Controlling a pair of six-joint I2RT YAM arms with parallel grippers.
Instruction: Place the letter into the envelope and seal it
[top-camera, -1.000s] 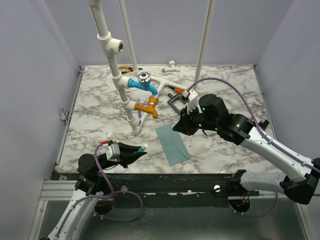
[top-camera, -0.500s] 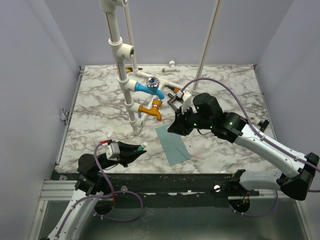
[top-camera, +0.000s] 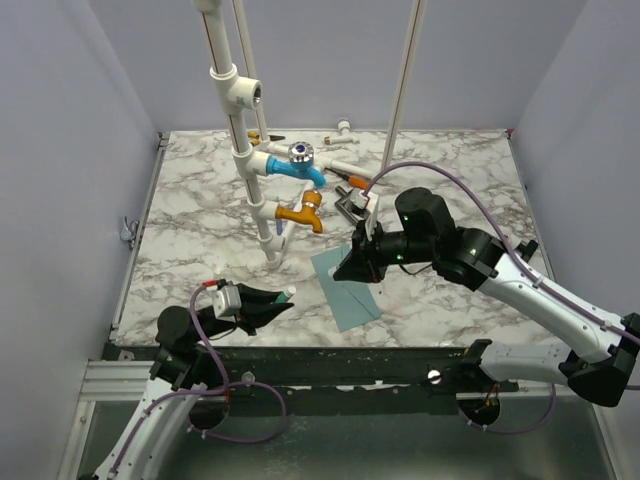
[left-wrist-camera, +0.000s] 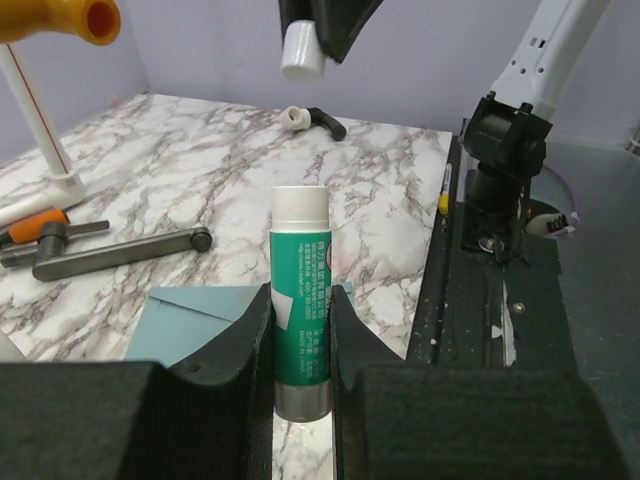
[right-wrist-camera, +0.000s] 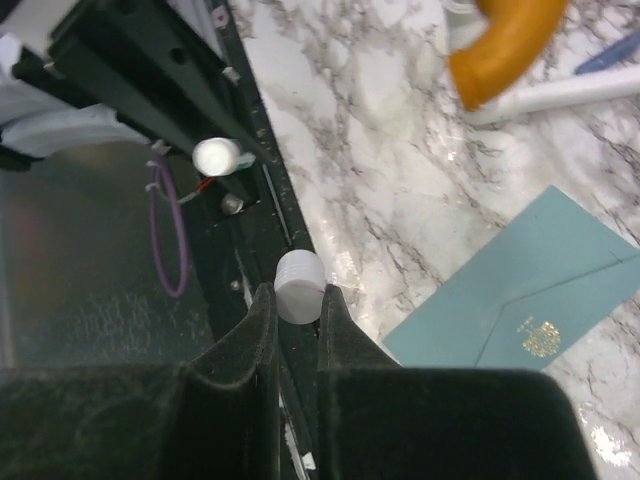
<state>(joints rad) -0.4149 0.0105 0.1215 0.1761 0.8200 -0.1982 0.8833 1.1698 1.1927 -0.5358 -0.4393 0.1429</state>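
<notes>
A flat teal-blue paper envelope (top-camera: 347, 293) is laid on the grey-veined white marble table (top-camera: 190, 230), near its front edge, between the arms. A green glue stick (left-wrist-camera: 300, 300) with a white tip is clamped in the left gripper (top-camera: 276, 300). A small white round cap (right-wrist-camera: 300, 287) is pinched in the right gripper (top-camera: 350, 268), raised over the envelope's far end.

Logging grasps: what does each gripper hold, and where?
Left gripper clamps the green glue stick by its lower body; right gripper pinches a white cap by its sides.
</notes>
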